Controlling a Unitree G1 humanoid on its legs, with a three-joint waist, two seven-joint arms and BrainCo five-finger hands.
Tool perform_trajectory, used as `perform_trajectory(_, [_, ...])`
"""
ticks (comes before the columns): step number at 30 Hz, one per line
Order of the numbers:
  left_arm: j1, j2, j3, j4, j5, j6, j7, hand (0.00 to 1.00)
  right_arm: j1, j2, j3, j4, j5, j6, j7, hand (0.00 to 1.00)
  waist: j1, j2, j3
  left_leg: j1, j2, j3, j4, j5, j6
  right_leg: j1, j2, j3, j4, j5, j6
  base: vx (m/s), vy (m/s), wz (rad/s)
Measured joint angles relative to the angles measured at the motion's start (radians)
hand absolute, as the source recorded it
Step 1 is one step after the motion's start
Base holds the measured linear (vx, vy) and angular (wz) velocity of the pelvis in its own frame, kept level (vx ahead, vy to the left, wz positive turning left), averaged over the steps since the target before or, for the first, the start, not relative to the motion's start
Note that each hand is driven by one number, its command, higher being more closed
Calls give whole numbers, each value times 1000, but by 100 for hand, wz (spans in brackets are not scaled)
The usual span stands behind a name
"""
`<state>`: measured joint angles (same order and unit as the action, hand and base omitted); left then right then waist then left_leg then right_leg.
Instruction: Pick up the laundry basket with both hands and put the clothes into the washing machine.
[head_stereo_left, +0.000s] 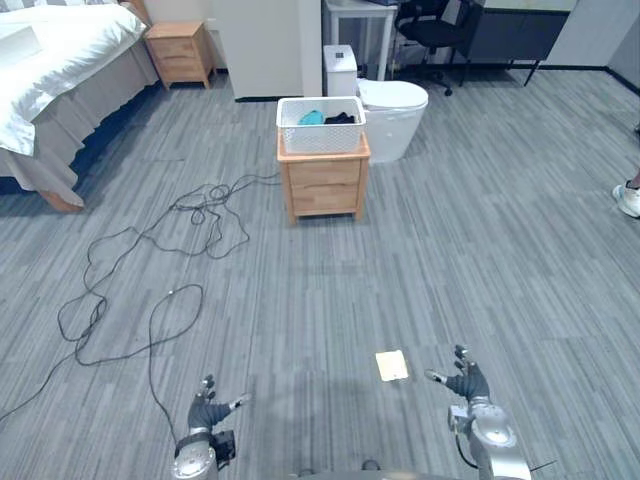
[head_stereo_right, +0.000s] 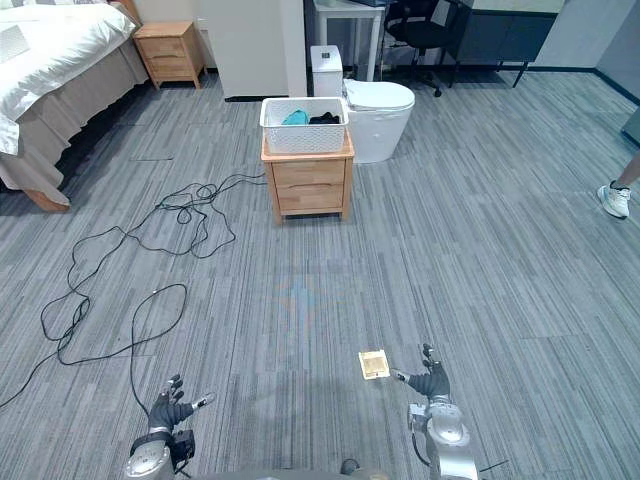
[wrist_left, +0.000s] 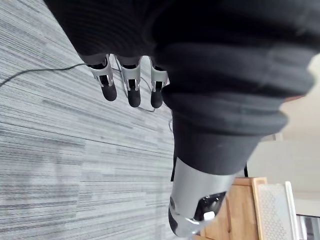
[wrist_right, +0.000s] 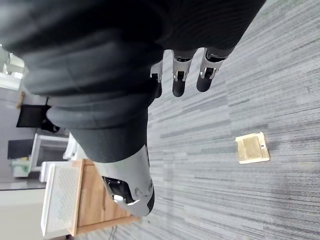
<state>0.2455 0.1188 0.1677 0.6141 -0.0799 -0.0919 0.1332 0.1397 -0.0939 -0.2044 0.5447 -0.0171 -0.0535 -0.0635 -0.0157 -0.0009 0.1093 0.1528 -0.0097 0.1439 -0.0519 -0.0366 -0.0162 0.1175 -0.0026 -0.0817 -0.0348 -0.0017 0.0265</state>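
A white mesh laundry basket (head_stereo_left: 320, 128) holding blue and black clothes (head_stereo_left: 326, 118) sits on a low wooden nightstand (head_stereo_left: 323, 182) far ahead, near the middle of the room. Behind it to the right stands a white rounded toilet (head_stereo_left: 393, 115). My left hand (head_stereo_left: 208, 412) hangs low at the lower left with relaxed, straight fingers and holds nothing. Low at the lower right is my right hand (head_stereo_left: 467, 384), open and empty as well. Both hands are far from the basket. The basket's edge (wrist_left: 277, 210) and the nightstand (wrist_right: 92, 197) show in the wrist views.
Black cables (head_stereo_left: 160, 260) loop over the grey carpet to the left of the path. A small brass floor plate (head_stereo_left: 392, 365) lies near my right hand. A bed (head_stereo_left: 50, 70) and a second nightstand (head_stereo_left: 180, 52) stand at the far left. A person's shoe (head_stereo_left: 628, 200) shows at the right edge.
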Motion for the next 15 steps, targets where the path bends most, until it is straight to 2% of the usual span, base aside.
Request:
perform_trajectory(6, [13,1,1,30,-7,2,-6,0,7,-8,-51,78,41,21,-2,0,0,-1,-1,0,0,2,-13,1,2,-2,1,-3,-3,0,-2,-44,-24,1])
perform_trajectory(15, [9,0,1,46,-9,2,-25,0,3,-13,-80,100,75,22,-8,0,0,-1,-1,5,-1,8,-20,3,4,-3,2,-5,-20,1,-2,14,-13,-1])
